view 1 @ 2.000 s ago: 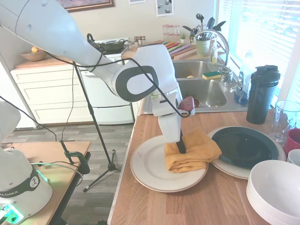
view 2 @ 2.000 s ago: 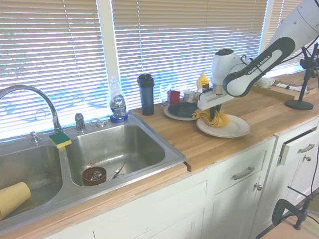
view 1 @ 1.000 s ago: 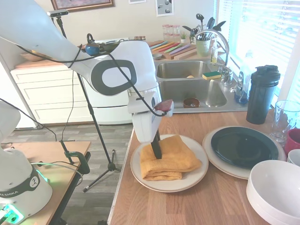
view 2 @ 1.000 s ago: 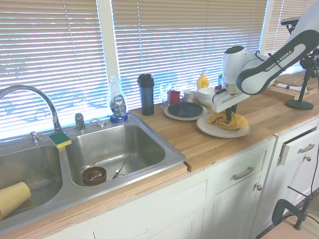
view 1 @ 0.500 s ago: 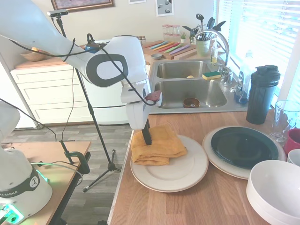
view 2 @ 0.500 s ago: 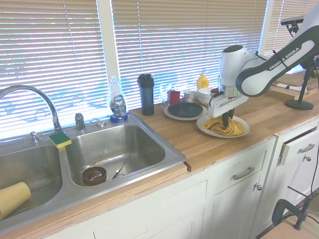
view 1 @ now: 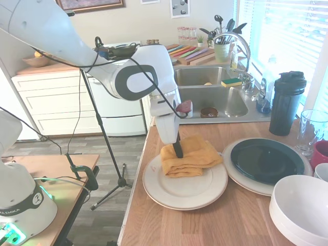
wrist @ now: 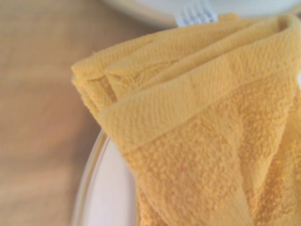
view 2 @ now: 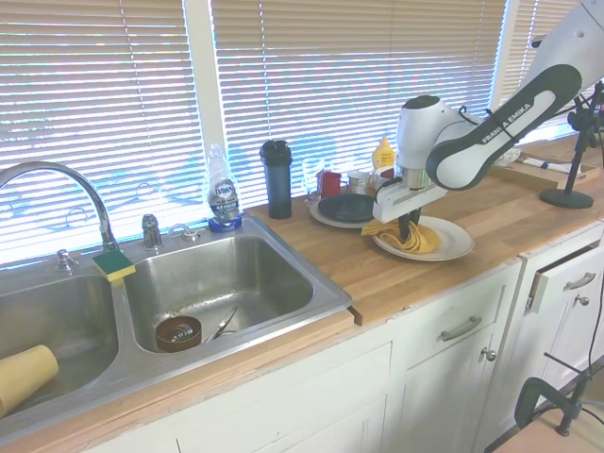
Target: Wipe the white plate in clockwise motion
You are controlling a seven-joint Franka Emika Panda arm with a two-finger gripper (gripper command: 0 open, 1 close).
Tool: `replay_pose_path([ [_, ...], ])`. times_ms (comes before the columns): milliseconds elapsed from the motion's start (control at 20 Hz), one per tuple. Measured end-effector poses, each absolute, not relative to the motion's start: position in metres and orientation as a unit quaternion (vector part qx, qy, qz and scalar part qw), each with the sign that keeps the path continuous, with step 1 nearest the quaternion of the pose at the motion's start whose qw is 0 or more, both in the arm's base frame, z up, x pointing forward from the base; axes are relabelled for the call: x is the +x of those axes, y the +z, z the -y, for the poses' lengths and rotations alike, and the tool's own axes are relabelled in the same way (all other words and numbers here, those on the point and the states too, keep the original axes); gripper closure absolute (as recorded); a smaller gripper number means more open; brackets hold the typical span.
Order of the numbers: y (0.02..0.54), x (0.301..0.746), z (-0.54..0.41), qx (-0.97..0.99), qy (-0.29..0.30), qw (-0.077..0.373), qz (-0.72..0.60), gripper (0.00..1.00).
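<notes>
While my arm reaches down over the wooden counter (view 1: 215, 215), my gripper (view 1: 178, 150) presses into a folded yellow towel (view 1: 189, 156), and the 2 dark fingers (view 1: 177, 147) look pinched together on a ridge of the cloth.

That towel lies on the white plate (view 1: 197, 189), bunched over the part of the rim toward the sink (view 1: 215, 100), with one corner hanging just past the plate's edge on the side of the neighbouring cream plate (view 1: 241, 179). The near half of the white plate is bare and glossy.

Seen from the second exterior camera, the gripper (view 2: 408, 229) stands upright over the towel (view 2: 401, 236), and the white plate (view 2: 448, 247) sits near the counter's front edge.

Close up from my wrist, the towel (wrist: 202, 141) shows several folded layers and a small white tag (wrist: 195, 13); the white plate's rim (wrist: 91, 179) curves beneath it, with counter wood (wrist: 37, 117) beside.

Just beside the white plate, the cream plate carries a black plate (view 1: 266, 160). Deep white bowls (view 1: 302, 207) are stacked near the front right of the first exterior view. A black bottle (view 1: 286, 102) and a clear glass (view 1: 311, 130) stand by the window, and a green and yellow sponge (view 1: 231, 81) rests at the back of the sink.
</notes>
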State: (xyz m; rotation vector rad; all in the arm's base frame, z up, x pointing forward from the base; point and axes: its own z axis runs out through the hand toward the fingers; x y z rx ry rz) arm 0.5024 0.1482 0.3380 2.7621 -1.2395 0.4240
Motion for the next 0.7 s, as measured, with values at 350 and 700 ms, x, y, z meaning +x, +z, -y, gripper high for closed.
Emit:
replay_pose_path([
  [350,0.335,0.536,-0.113,0.890,0.164,0.056,0.422,1.00],
  [700,0.332,0.538,-0.089,0.884,0.166,0.082,0.428,1.00],
])
